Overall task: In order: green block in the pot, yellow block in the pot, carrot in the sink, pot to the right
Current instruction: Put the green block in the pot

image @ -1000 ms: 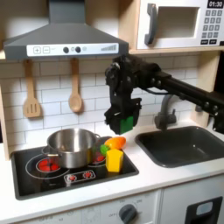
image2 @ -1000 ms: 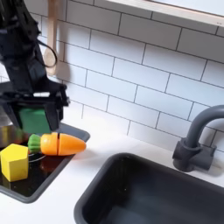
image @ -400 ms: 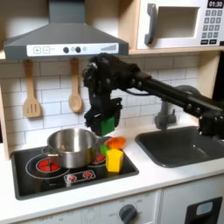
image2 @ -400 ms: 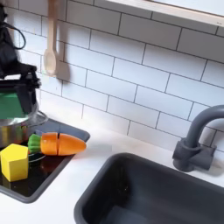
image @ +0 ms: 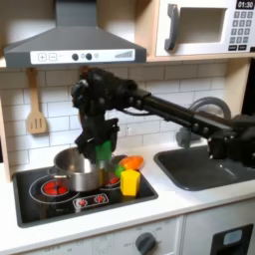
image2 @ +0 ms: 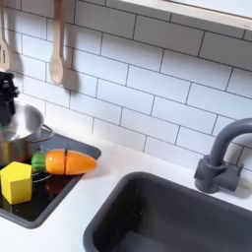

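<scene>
Sink (image: 199,165) right of stove, unused at this step. Pot (image: 82,167) between the two burners, mouth up. Gripper (image: 103,149) over pot's right rim, clamped on green block (image: 106,150). Carrot (image2: 64,161) and yellow block (image2: 16,182) just right of pot. Advisable: centring over pot mouth, lowering inside rim, opening only then, rising straight clear.

Green block (image: 105,149), yellow block (image2: 16,182), orange carrot (image2: 67,161), steel pot (image: 80,167), seemingly dark grey sink (image2: 167,217).
</scene>
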Motion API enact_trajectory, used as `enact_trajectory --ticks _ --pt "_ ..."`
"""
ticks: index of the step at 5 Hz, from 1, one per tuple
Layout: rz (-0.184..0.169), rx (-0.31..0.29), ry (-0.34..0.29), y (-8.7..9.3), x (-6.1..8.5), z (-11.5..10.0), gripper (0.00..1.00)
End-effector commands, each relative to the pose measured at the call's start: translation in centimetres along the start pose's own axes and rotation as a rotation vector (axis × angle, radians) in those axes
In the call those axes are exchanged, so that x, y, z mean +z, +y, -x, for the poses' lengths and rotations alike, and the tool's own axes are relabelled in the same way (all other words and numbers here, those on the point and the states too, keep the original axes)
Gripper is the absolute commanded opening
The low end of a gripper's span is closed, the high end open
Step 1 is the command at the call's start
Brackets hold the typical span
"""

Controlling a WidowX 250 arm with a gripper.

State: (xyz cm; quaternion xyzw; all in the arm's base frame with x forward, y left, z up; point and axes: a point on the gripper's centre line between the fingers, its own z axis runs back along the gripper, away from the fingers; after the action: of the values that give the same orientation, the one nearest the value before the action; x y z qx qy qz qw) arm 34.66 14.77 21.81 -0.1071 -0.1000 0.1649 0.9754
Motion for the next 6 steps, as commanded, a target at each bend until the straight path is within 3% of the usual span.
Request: enact_trajectory --ticks 1,3,4,5,6 --pt "-0.021 0.008 0.003 -0.1 -1.2 -3.0 0.00" --pt "-0.044 -0.044 0.000 -3.2 -2.1 -4.2 0.00" --pt "-0.060 -0.045 0.010 -3.8 -2.9 -4.4 0.00" --pt "-0.059 -0.021 0.020 -3.0 -3.7 -4.6 0.00" --pt "-0.056 -0.017 0.017 -2.5 -3.1 -4.5 0.00"
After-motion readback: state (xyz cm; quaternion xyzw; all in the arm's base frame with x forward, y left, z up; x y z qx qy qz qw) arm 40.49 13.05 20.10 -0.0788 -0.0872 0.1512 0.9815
